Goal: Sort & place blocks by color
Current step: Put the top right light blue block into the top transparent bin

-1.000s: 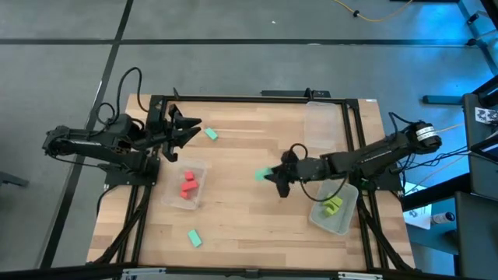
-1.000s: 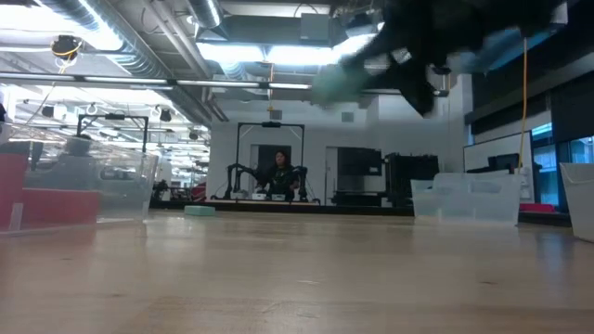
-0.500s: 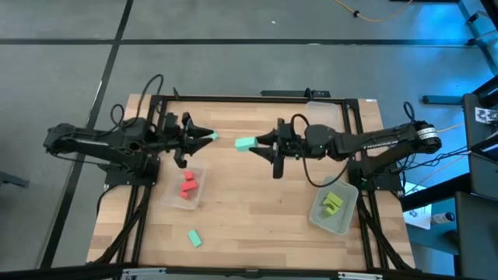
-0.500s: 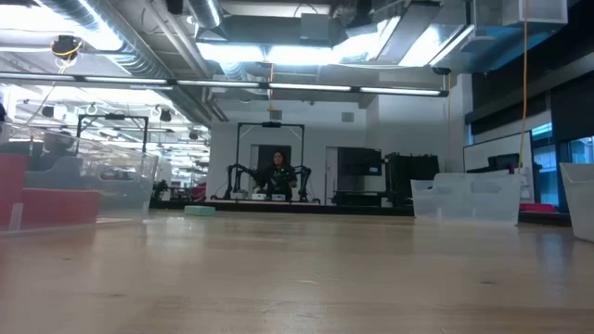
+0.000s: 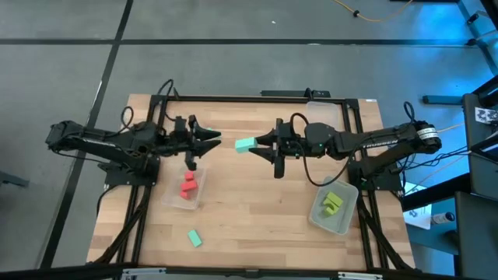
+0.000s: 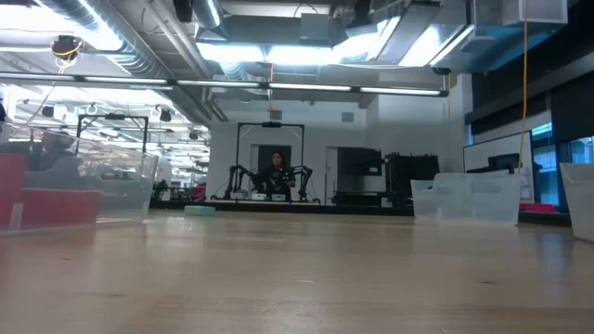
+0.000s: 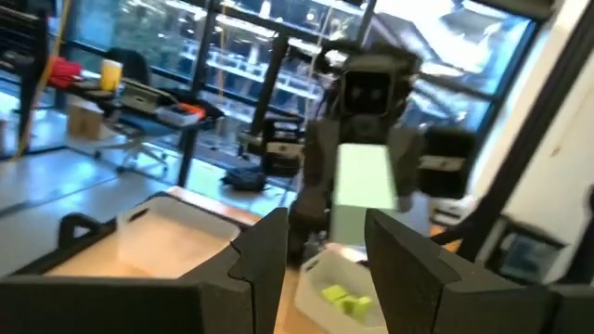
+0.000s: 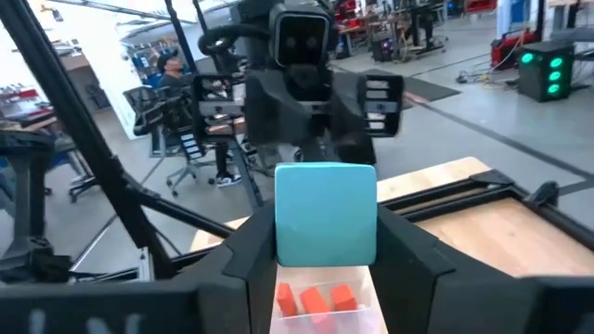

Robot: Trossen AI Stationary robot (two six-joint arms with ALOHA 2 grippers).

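A mint block is clenched in the right pincer, held above the desk centre. A second mint block lies at 7 o'clock. Three red blocks fill the 9 o'clock tray; yellow-green blocks fill the 4 o'clock tray. The left pincer faces it, fingers apart, empty. The low and right wrist views each show a distant person.

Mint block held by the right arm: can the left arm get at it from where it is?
Probably yes. The mint block sticks out of the right end effector toward the left end effector, which faces it open, with nothing between them.
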